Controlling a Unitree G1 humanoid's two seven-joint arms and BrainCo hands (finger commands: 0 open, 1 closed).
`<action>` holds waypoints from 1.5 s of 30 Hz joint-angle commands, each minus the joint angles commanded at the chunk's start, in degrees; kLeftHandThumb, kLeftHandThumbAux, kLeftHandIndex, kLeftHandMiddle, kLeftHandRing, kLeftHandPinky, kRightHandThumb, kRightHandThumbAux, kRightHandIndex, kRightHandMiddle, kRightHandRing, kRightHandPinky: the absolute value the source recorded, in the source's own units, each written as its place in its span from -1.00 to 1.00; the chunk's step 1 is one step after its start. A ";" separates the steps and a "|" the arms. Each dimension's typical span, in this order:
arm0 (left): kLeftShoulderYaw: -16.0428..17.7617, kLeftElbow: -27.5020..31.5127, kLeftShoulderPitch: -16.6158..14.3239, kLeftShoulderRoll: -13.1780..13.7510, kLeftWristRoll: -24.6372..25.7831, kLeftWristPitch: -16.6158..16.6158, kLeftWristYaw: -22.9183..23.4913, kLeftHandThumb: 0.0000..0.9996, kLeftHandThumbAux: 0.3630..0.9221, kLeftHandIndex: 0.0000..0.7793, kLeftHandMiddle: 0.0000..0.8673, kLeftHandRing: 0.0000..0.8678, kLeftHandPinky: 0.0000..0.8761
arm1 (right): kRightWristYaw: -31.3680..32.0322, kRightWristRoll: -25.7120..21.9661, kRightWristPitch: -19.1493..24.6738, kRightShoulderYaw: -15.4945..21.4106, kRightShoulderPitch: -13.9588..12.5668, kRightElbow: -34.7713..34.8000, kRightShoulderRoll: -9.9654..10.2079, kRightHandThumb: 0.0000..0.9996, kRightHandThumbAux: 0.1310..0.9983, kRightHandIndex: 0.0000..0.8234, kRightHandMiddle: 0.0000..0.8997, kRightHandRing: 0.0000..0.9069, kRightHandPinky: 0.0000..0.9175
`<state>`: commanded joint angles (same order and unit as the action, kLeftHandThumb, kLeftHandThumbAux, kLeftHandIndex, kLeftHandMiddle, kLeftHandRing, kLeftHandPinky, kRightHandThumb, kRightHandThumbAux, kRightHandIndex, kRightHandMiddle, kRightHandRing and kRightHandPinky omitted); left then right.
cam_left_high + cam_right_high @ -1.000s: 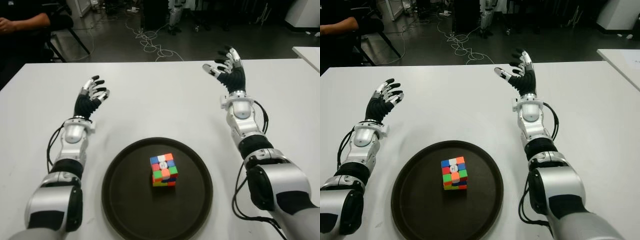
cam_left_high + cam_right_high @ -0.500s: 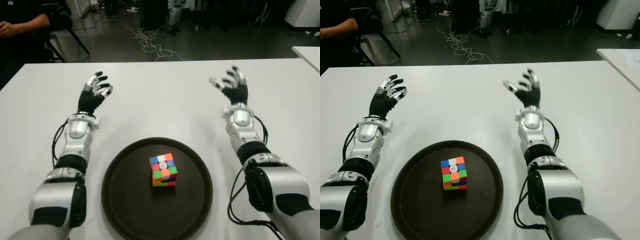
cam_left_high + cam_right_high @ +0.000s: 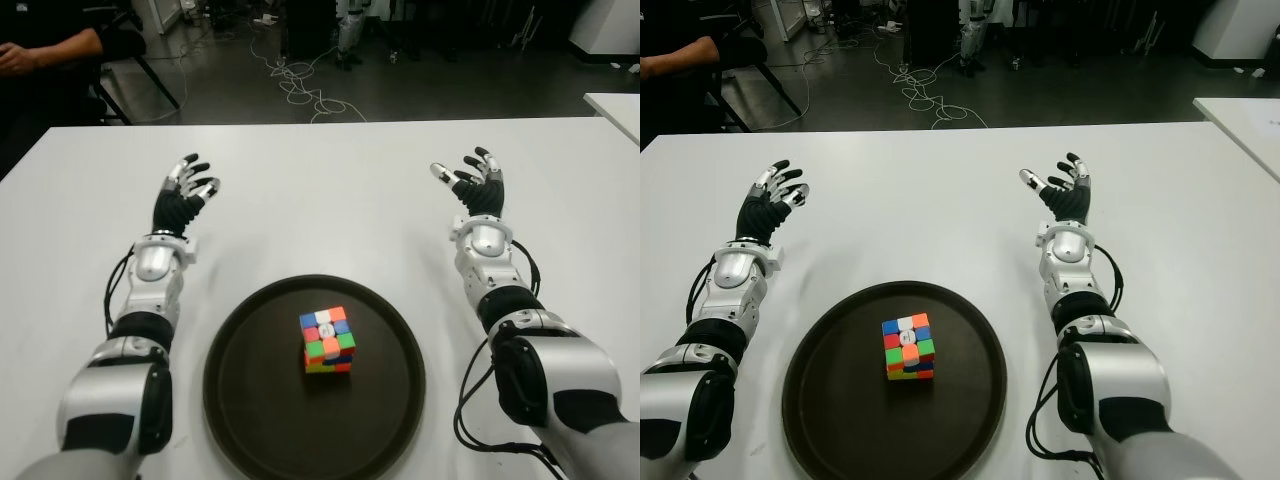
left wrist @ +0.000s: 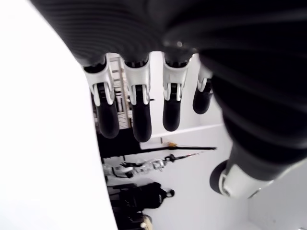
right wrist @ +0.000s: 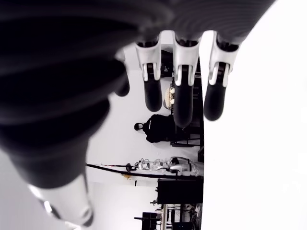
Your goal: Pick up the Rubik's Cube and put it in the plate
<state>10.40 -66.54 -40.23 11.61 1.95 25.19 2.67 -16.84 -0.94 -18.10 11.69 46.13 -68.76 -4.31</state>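
Multicoloured plastic Rubik's Cube (image 3: 327,339) sits near centre of round dark brown plate (image 3: 240,400) on white table (image 3: 330,190).

Left hand (image 3: 182,194) and right hand (image 3: 474,184) both released, fingers spread, empty, flanking plate.

Cube likely light, rigid, smooth-faced; grip 2 opposite side faces.

text: none legible | Rubik's Cube (image 3: 327,340): centre mark too small to read | labels, numbers: none
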 joint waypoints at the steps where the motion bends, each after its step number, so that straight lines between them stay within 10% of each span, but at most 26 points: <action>1: 0.05 -0.05 -0.02 0.03 0.00 0.08 0.01 -0.70 0.18 -0.75 -0.55 -0.53 -0.49 | 0.09 0.13 -0.12 -0.12 -0.02 -0.04 0.02 -0.81 0.54 -0.59 -0.48 -0.40 -0.31; 45: -0.48 0.08 0.58 0.35 -0.39 2.24 3.92 -0.73 0.12 -0.75 -0.56 -0.55 -0.50 | 4.03 2.40 -4.15 -4.24 -2.19 3.06 1.52 -0.83 0.52 -0.64 -0.50 -0.37 -0.18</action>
<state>9.92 -66.46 -39.65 11.96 1.57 27.42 6.59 -12.81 1.46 -22.25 7.45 43.94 -65.70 -2.78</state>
